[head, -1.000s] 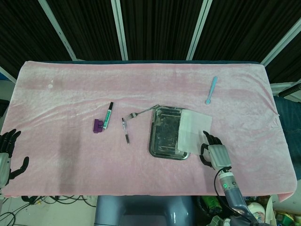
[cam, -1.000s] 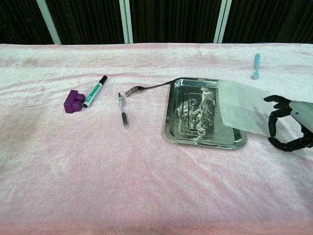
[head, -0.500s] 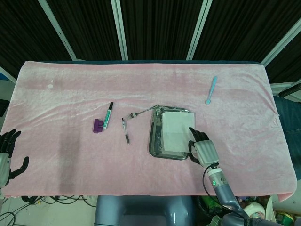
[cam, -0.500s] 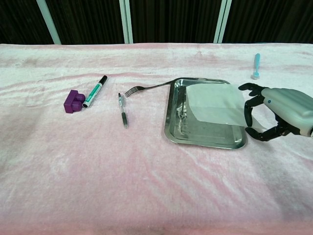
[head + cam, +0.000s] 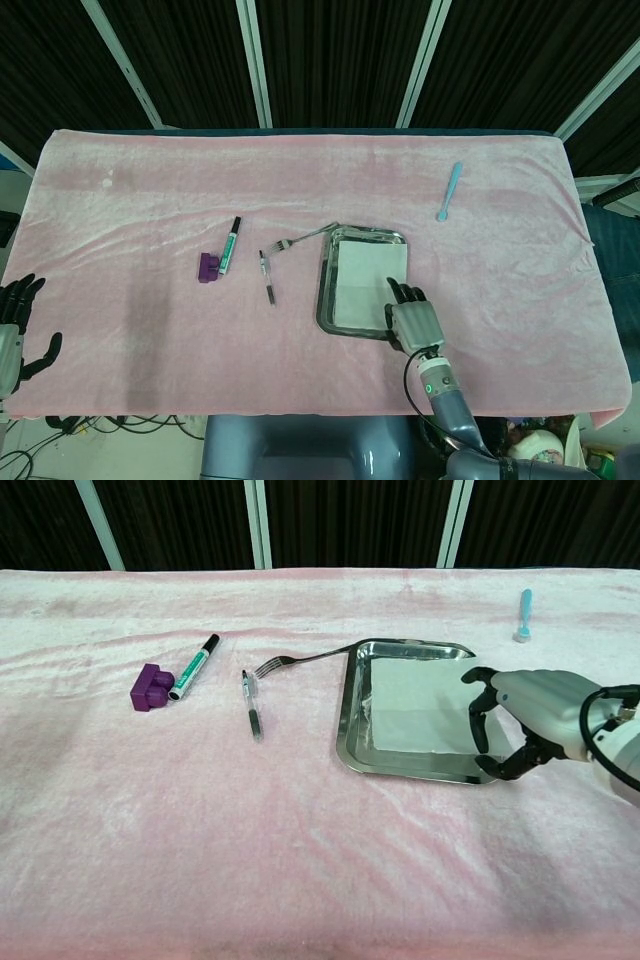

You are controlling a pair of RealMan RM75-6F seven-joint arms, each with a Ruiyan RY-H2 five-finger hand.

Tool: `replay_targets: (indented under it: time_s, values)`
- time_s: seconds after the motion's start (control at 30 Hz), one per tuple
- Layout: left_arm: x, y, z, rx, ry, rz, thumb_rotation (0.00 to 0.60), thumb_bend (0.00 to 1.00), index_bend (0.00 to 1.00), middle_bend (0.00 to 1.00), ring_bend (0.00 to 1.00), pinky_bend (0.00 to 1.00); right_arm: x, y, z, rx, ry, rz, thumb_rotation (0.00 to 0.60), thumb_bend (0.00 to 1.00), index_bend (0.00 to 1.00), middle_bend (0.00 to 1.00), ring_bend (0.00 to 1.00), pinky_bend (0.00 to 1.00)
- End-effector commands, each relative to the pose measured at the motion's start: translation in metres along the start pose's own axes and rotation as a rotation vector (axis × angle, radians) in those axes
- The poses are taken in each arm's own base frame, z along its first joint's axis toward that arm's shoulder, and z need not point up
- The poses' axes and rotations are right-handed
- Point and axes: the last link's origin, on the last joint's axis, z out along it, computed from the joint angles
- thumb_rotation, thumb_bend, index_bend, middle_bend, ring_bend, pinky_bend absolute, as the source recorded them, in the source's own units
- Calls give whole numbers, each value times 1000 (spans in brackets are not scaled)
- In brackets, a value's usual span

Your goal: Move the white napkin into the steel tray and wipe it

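The white napkin (image 5: 360, 280) (image 5: 412, 708) lies flat inside the steel tray (image 5: 322, 292) (image 5: 346, 730), covering most of its floor. My right hand (image 5: 411, 321) (image 5: 532, 714) reaches over the tray's near right corner. Its fingers curl down onto the napkin's right edge and its thumb sits by the front rim, pinching that edge, which the hand hides. My left hand (image 5: 16, 335) hangs off the table's left front corner, fingers apart and holding nothing; the chest view does not show it.
A fork (image 5: 305, 238) (image 5: 300, 661) touches the tray's far left corner. Left of it lie a pen (image 5: 267, 277) (image 5: 250, 706), a green marker (image 5: 232, 245) (image 5: 195, 666) and a purple block (image 5: 207, 267) (image 5: 152, 687). A light-blue tool (image 5: 450, 190) (image 5: 522, 613) lies far right.
My right hand has dragged the napkin leftward, from overhanging the tray's right rim to lying fully inside it. The left hand has not moved.
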Motion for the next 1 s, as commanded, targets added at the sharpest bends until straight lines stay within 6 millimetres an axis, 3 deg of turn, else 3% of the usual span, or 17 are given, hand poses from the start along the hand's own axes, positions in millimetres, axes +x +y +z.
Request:
replay_targets:
  time_s: [0.03,0.37,1.0]
  values:
    - [0,0,0,0,0,0,600,407,91,30,0,0,5,-19,4,-11,-22,20,600,351,689,63,127,165]
    - [0,0,1,0,1,-2,600,407,91,30,0,0,8,-32,15,-47,-36,14,600,356,689,62,127,165]
    - [0,0,1,0,-3,1,600,407,91,30,0,0,11,-16,17,-65,-48,-24,600,357,689,62,127,165]
